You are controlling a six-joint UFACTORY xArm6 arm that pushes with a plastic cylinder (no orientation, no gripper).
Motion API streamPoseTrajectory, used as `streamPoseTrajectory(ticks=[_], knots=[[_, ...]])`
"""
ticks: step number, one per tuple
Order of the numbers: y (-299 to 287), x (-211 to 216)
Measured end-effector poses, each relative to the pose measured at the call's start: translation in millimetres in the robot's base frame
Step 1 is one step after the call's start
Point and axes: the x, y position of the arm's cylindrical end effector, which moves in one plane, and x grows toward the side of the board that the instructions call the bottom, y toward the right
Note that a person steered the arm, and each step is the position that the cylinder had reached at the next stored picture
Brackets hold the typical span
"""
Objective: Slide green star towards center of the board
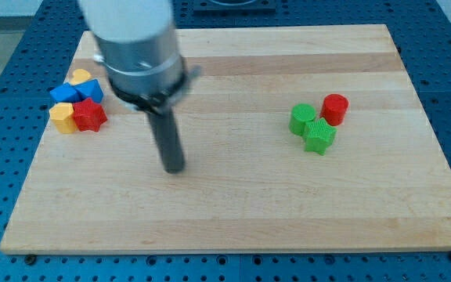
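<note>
The green star (319,135) lies on the wooden board (241,211) at the view's right, touching a second green block (302,118) above-left of it and close to a red cylinder (335,108) above-right. My tip (174,168) rests on the board left of centre, far to the left of the green star, touching no block. The arm's grey body hides part of the board's top left.
A cluster sits at the view's left edge: a yellow block (79,77), a blue block (88,90), another blue block (63,95), a yellow block (63,118) and a red star (89,115). A blue perforated table surrounds the board.
</note>
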Motion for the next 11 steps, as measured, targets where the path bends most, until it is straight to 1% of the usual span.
streamPoseTrajectory(ticks=[1, 2, 3, 4, 5, 6, 7, 8, 9, 10, 11], knots=[[87, 34], [178, 33], [247, -15], [255, -65], [217, -76], [201, -61], [203, -21], [195, -8], [192, -25], [185, -32], [160, -32]])
